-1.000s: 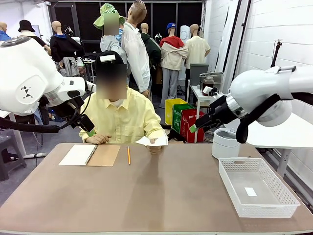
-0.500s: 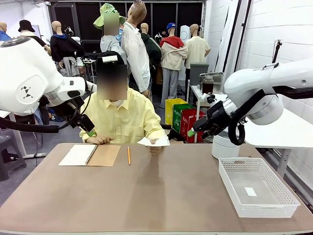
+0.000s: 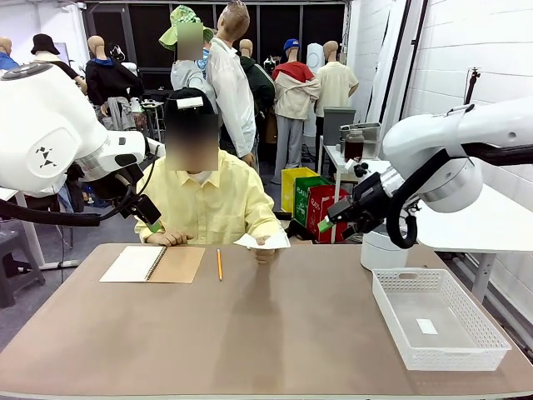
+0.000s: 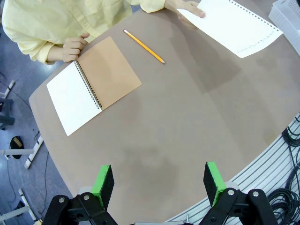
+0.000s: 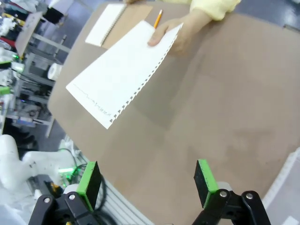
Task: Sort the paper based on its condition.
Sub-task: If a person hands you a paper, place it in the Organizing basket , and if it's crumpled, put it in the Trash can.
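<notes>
Left gripper (image 4: 159,182): one, raised over the table's (image 3: 275,333) left end; jaws wide apart, nothing between them.
Notebook (image 3: 154,263): one, spiral-bound, lying open and flat, with a white page on the left and the tan cover on the right; a person's hand (image 3: 167,237) rests at its far edge.
Pencil (image 3: 219,264): one, yellow, just right of the notebook.
Paper (image 3: 263,240): one white sheet with a torn perforated edge, held above the table's far edge in the person's other hand (image 3: 266,251).
Right gripper (image 5: 147,183): one, in the air to the right of the paper; jaws fully spread, holding nothing.
Basket (image 3: 454,357): one, white mesh, at the right end; one small white slip (image 3: 426,326) lies inside.
</notes>
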`<move>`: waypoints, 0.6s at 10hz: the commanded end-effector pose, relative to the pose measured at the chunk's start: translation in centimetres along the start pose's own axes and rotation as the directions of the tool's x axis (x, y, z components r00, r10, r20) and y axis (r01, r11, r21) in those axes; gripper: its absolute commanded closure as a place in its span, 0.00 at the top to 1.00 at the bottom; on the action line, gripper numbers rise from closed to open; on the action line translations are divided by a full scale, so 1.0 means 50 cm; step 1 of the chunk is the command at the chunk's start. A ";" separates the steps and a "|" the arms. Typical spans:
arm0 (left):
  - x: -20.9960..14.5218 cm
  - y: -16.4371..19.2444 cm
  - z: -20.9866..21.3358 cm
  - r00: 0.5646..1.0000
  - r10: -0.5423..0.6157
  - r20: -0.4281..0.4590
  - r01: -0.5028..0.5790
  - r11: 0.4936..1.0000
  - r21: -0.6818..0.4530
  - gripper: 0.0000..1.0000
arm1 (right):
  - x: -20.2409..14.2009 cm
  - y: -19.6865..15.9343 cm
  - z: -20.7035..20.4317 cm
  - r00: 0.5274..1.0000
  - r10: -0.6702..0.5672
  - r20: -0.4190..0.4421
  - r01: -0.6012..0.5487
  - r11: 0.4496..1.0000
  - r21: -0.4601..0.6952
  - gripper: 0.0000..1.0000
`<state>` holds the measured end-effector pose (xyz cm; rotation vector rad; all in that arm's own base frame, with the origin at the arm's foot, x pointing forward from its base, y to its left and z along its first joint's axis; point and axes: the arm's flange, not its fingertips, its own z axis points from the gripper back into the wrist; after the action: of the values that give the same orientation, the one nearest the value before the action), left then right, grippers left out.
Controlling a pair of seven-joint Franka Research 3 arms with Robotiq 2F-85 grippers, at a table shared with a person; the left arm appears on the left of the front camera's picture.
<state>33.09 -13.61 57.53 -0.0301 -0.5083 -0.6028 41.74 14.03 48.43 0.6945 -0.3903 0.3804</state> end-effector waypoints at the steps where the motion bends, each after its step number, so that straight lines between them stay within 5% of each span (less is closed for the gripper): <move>1: -0.002 0.002 -0.002 1.000 0.001 0.009 -0.001 1.000 0.000 1.00 | 0.020 -0.013 -0.049 0.988 -0.151 -0.028 0.153 0.984 0.096 1.00; 6: -0.002 0.002 -0.002 1.000 0.001 0.009 -0.001 1.000 0.000 1.00 | 0.017 -0.038 -0.126 0.927 -0.356 -0.115 0.374 0.891 0.257 1.00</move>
<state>33.09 -13.61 57.53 -0.0296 -0.5083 -0.6026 43.85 16.75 43.50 0.9594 -0.1692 0.1472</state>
